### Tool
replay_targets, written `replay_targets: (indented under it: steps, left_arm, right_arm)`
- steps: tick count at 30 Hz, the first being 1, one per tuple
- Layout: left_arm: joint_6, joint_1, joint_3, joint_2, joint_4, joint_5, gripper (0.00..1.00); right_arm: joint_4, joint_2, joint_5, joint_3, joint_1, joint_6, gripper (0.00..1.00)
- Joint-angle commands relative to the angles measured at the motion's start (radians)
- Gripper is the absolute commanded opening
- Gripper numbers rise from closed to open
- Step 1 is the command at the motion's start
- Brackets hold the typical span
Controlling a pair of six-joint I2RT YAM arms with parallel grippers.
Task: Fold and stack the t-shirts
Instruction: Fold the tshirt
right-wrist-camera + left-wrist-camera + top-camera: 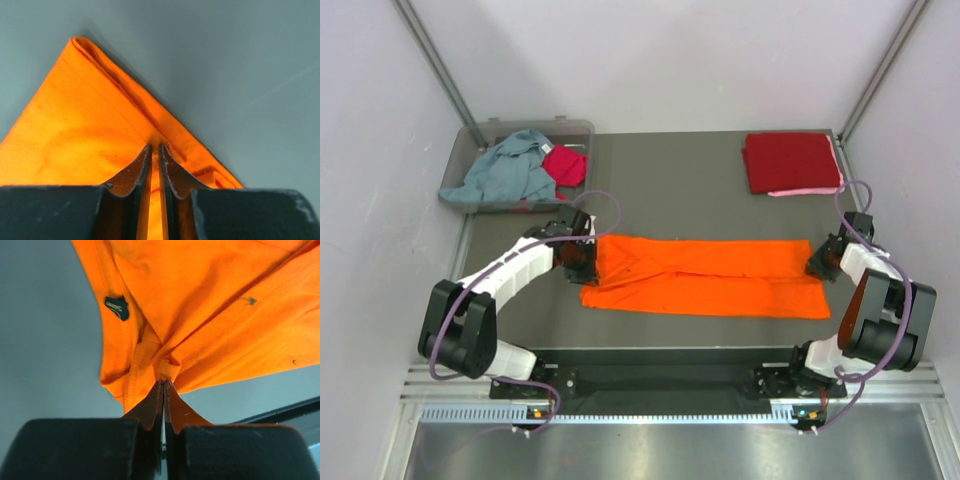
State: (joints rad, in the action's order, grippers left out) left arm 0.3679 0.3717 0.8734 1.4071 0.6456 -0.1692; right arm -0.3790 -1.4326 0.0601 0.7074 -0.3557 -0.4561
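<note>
The bright orange t-shirt (705,275) lies as a long folded strip across the middle of the table. My left gripper (582,255) is shut on its left end; in the left wrist view the jaws (164,381) pinch a bunched edge near the collar and dark label (117,307). My right gripper (817,263) is shut on its right end; in the right wrist view the fingertips (155,147) clamp the folded orange cloth (85,120) near a corner. A folded dark red t-shirt (792,162) lies on a pink one (800,191) at back right.
A clear plastic bin (470,192) at the back left holds a crumpled grey-blue t-shirt (508,168) and a magenta one (566,164). The table's front edge and arm bases run along the bottom. Walls close in on both sides.
</note>
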Motion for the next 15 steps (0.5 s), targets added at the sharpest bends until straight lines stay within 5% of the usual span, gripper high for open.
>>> replay_targets:
  steps: [1,8,15]
  left_arm:
    - [-0.006,0.009,0.022,0.018,0.046,-0.048,0.04]
    - [0.022,0.003,0.137,-0.011,0.089,0.064,0.34]
    - [0.065,-0.049,0.170,0.085,-0.026,-0.061,0.37]
  right_arm:
    - [0.016,-0.049,-0.019,-0.003,0.012,0.023,0.10]
    - [-0.055,-0.036,-0.033,0.069,0.014,0.040,0.08]
    - [-0.066,0.041,0.026,0.098,0.089,-0.019,0.15]
